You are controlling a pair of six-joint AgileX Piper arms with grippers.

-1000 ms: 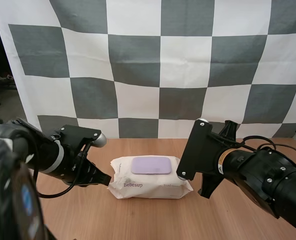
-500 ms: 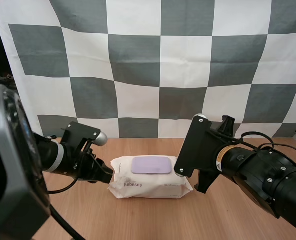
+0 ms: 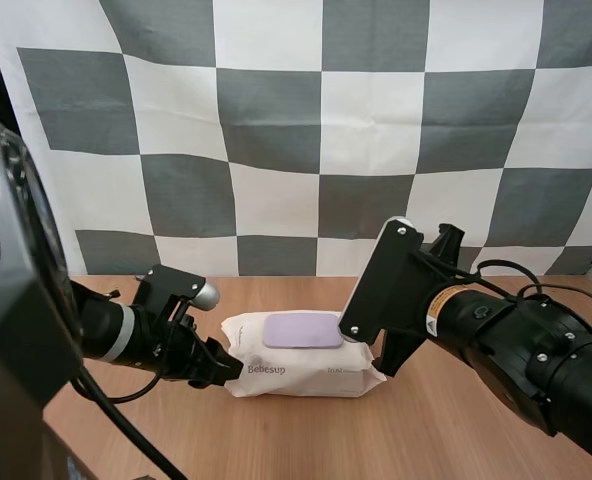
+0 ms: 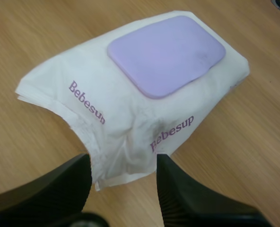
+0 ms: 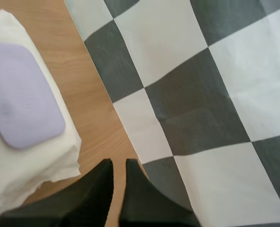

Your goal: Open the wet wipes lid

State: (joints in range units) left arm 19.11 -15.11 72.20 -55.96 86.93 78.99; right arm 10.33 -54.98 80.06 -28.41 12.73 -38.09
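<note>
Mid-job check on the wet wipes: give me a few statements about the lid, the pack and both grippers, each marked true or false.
1. The purple lid lies shut, flat on the wet wipes pack. True.
2. The left gripper has its fingers shut together. False: they stand apart, one on each side of the pack's crimped end.
3. The right gripper is pinching the lid. False: its fingers stand slightly apart with nothing between them, beside the pack's other end and clear of the lid.
4. The pack lies on the wooden table between the two arms. True.
</note>
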